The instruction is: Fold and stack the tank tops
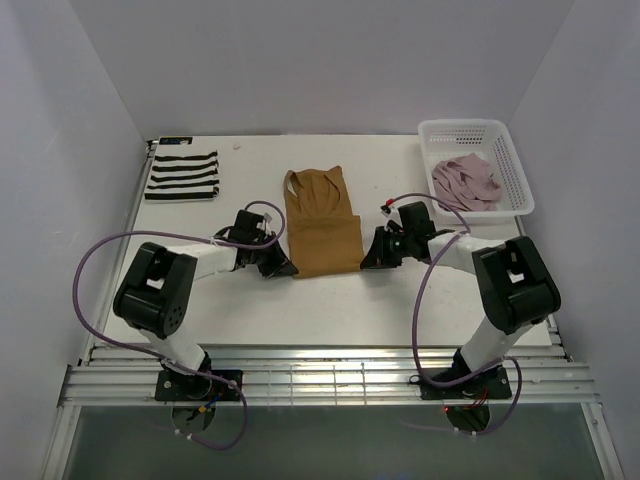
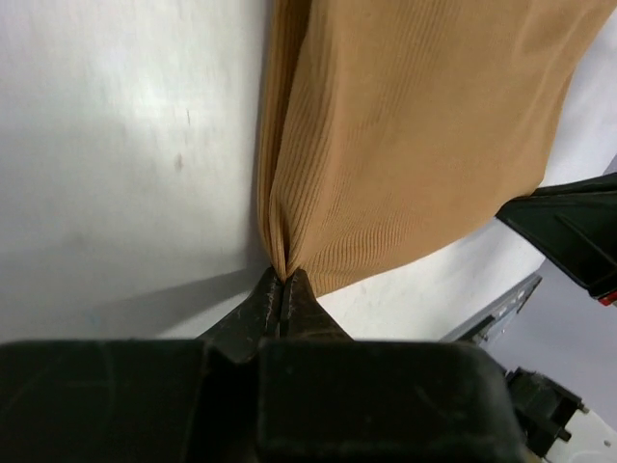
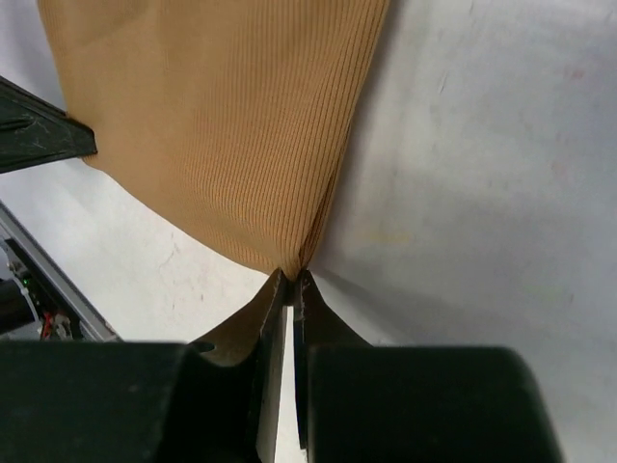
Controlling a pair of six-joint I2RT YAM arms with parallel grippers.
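Left gripper (image 2: 284,282): clenched on the near-left corner of the tan top's folded edge. The cloth gathers into a small pleat at my tips.
Right gripper (image 3: 294,277): clenched on the near-right corner of the folded edge, with only the very tips biting.
Tan top: folded once on the table (image 1: 330,310) between my arms, folded edge toward me and straps pointing away.
Striped top (image 1: 183,175): folded at the far left of the table, well apart from my work.
Pink top (image 1: 465,180): crumpled in the basket (image 1: 520,170) at the far right.
Step, as I judge it: fold the near edge away from me, up onto the straps.
Lift: I should raise both corners together, only just off the table, so the rest of the top stays put.
Spread: I should hold my two grippers as far apart as they are now, so the folded edge stays taut and level.
Carry: I should move in a slow arc toward the neckline and lay the folded edge down there.
Release: both at once, low over the cloth.
Risk: my bites are thin, so a jerk could pull a corner loose. Uneven arms would skew the fold.
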